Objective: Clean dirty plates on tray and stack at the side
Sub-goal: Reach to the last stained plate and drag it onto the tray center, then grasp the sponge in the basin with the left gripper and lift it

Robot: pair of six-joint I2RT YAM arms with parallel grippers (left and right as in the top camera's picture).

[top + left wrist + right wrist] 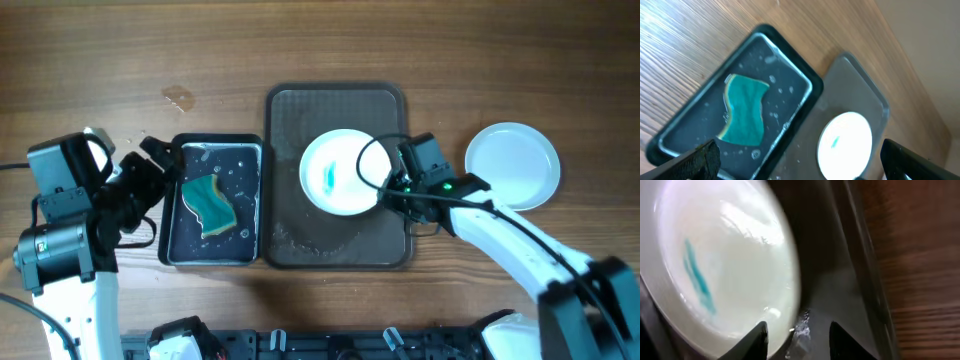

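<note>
Wood desk (pixel 90 60): carries two trays side by side at the middle and a plate to the right.
Brown-grey tray (pixel 385 110): centre of the desk, long side running far to near; wet streaks along its near-left part.
Smeared plate (pixel 340 172): lies flat on the brown-grey tray, toward its far right. The teal streak is a small mark from overhead and a long diagonal stroke in the right wrist view.
Plain white plate (pixel 512 165): on the bare desk, well right of the tray. Only the overhead view shows it, and I cannot tell whether it is one plate or a stack.
Black tray (pixel 170 200): touching the big tray's left edge and holding water.
Green sponge (pixel 210 203): lies in that water; the left wrist view shows its wavy outline.
Left tool (pixel 800 150): fingers spread wide with nothing between them, above the black tray's far-left corner.
Right tool (pixel 797 330): at the smeared plate's right rim. The wrist view shows its fingertips apart with the rim at the gap, not pinched; from overhead the gap is hidden.
</note>
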